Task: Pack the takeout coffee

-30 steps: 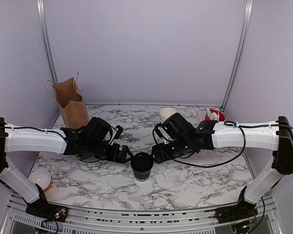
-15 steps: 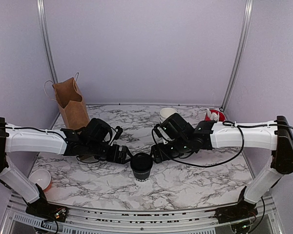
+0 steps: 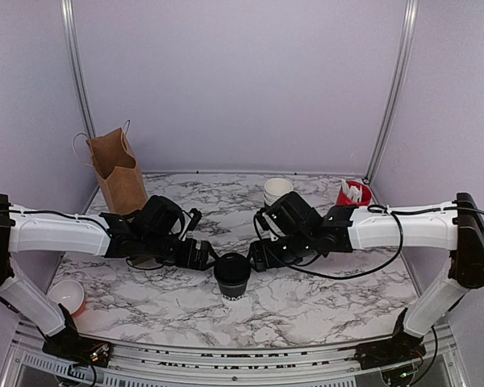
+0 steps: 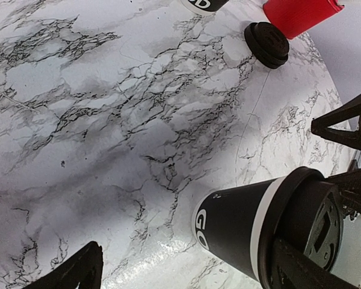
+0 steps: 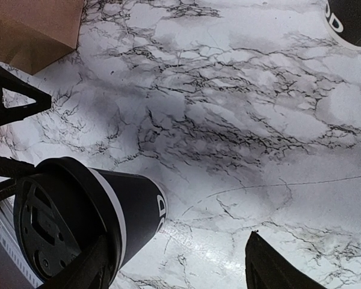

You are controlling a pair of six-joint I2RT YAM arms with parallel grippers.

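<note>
1. Small bowl [image 3: 67, 296]: white inside, red outside. It sits at the near left corner of the table [image 3: 331, 310], by the left arm's base. No part in this job.
2. Coffee cup [image 3: 232, 280]: black and upright at the near middle of the table, with its lid [image 3: 231, 265] seated on top. Not yet packed.
3. Left gripper [image 3: 206, 257]: jaws wide apart and empty, just beside the cup's left flank. Its wrist view shows the cup close by one finger, off-centre in the gap.
4. Right gripper [image 3: 258, 256]: jaws apart and empty, just beside the cup's right flank. Its wrist view shows the cup by one finger, with the other finger well clear.
5. Step in hand, as judged: taking hold of the cup.
   - Use one gripper only, likely the left, since the bag stands on its side.
   - Centre the cup between the fingers before closing.
   - Grip the paper wall below the lid, lightly, so the wall does not buckle and the lid does not pop.
   - Keep the cup upright.
   - Draw the other arm back to avoid a knock.
6. Paper bag [image 3: 117, 169]: brown and standing with its mouth open upward, at the far left, well apart from the cup.
7. Stack of cups [image 3: 277, 189]: white-rimmed, far middle.
8. Red cup [image 3: 353, 193]: holds white sticks, far right.
</note>
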